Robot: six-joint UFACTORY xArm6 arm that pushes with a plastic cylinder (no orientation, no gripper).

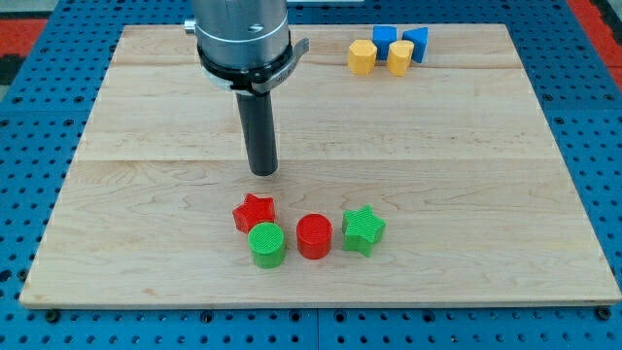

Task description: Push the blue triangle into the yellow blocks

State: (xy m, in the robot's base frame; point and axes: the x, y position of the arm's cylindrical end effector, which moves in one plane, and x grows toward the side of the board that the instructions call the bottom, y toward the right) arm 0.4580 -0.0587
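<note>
Blue triangle (416,43), up-right of my tip (262,172), touches a yellow block (399,57); light, rigid plastic, probably slides readily; push its far flat side.

Under me lies a pale wooden board (466,165) made of long planks, their seams running from the view's left to its right, evenly lit with a soft shine near its top edge. Around every edge of it I see a blue perforated surface (29,146) dotted with rows of small holes. Something red (21,24) shows beyond the board's top left corner, and again past the top right corner.
</note>
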